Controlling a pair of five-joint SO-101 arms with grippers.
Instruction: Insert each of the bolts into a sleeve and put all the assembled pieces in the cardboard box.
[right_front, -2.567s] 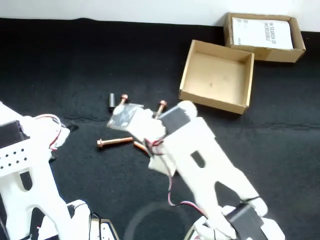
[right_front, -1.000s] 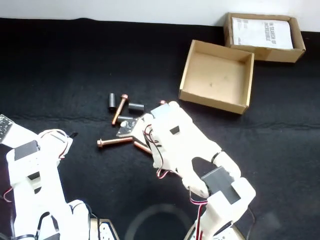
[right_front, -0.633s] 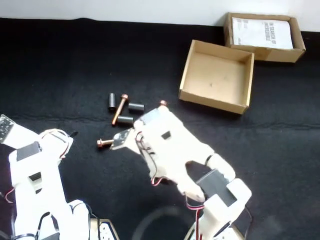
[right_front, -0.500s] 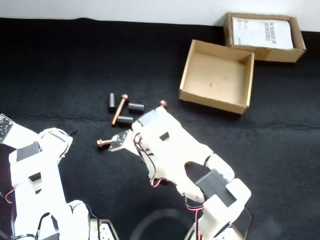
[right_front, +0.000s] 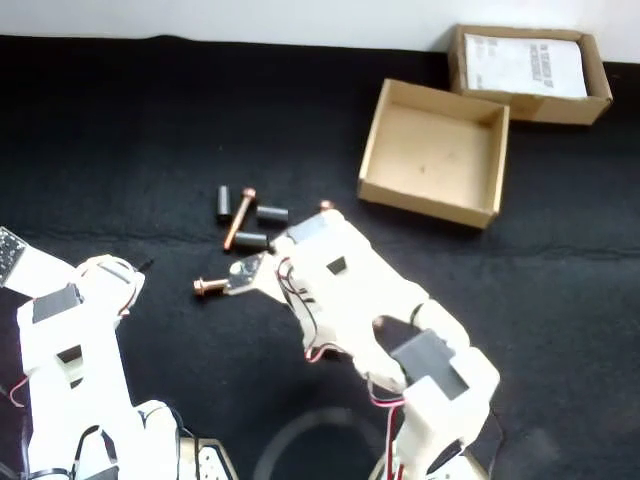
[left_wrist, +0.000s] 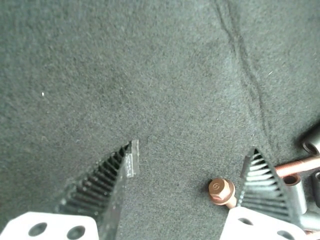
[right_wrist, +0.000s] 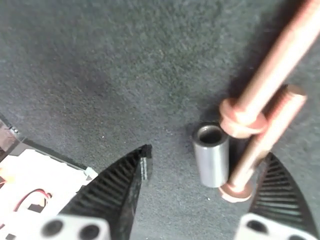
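A robot lab bench: black felt table against a white wall.

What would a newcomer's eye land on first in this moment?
The right gripper, open at the end of its big white arm, hangs low over a scatter of copper bolts and dark sleeves near the middle of the black table. Farther back and to the right, the cardboard box stands open with no assembled piece in it.

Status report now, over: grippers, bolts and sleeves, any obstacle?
Left gripper open, right gripper open. Sleeve beside two bolts, under right gripper. Cardboard box holds nothing. Nothing blocking.
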